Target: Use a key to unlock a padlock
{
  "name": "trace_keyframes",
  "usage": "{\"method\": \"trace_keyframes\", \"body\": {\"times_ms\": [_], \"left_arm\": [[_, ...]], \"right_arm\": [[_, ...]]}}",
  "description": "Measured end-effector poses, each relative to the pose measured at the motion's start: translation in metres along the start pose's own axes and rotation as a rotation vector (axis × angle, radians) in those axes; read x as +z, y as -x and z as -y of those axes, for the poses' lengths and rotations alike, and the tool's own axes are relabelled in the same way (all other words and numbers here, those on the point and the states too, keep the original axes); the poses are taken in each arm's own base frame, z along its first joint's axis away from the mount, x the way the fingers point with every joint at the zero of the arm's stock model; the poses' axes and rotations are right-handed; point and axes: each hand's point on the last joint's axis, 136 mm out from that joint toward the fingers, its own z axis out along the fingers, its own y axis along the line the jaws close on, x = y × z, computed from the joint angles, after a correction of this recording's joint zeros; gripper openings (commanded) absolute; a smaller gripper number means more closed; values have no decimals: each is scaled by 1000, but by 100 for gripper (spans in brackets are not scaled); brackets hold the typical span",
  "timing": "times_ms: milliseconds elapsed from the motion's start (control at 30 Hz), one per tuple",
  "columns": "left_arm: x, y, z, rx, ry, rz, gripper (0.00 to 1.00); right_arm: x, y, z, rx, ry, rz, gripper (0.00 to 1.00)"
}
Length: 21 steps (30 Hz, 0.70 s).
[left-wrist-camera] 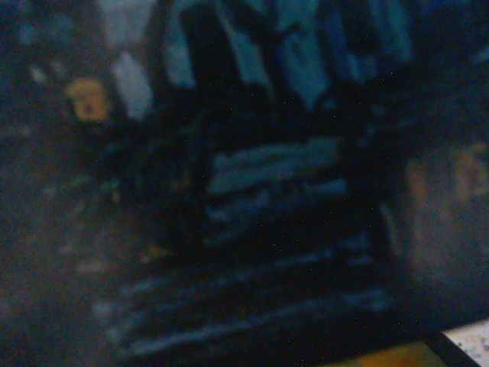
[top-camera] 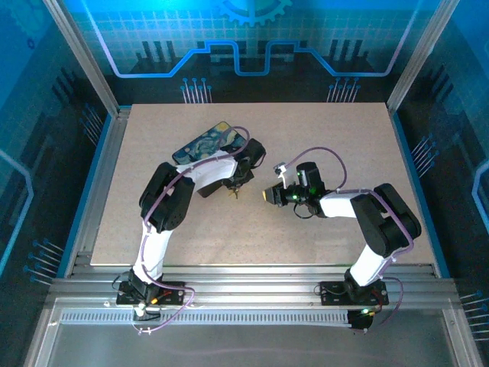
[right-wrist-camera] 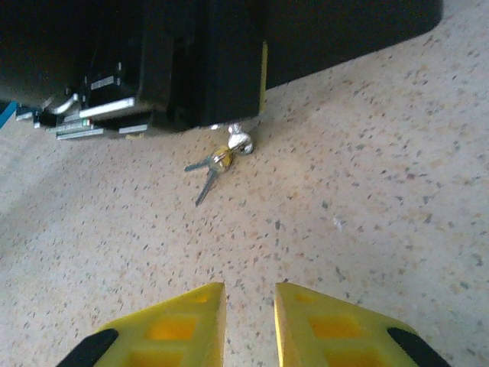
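Two small silver keys (right-wrist-camera: 208, 167) on one ring lie on the speckled table, seen in the top view as keys (top-camera: 235, 193). A silvery lump (right-wrist-camera: 240, 141) touches the ring right at the lower edge of my left gripper (right-wrist-camera: 199, 61). The padlock's dark body is hidden by that gripper. My left gripper (top-camera: 238, 182) hangs low over this spot; whether its jaws are open or shut I cannot tell. My right gripper (right-wrist-camera: 250, 287) is a short way in front of the keys, its yellow fingers slightly apart with only bare table between them. It sits right of the keys as the right gripper (top-camera: 270, 196).
A dark box with a swirly blue-and-yellow print (top-camera: 208, 145) lies just behind the left gripper. The left wrist view is a dark blur of that box's print (left-wrist-camera: 275, 168). The tabletop (top-camera: 344, 138) is bounded by metal rails.
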Motion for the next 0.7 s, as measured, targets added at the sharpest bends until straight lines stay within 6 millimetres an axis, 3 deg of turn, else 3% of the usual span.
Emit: {"method": "trace_keyframes", "body": {"times_ms": [233,400,700], "left_arm": [[-6,-2,-1,-78,-111,-206,7],[-13,-2,-1,-122,-189,-325,5],[-22,-1,4,-139,-296,-413,4]], "right_arm": [[-3,1,-13,13,56,-15,23],[-2,11,-21,103,103,12,17],[20,33,-28,325,193,59,18]]}}
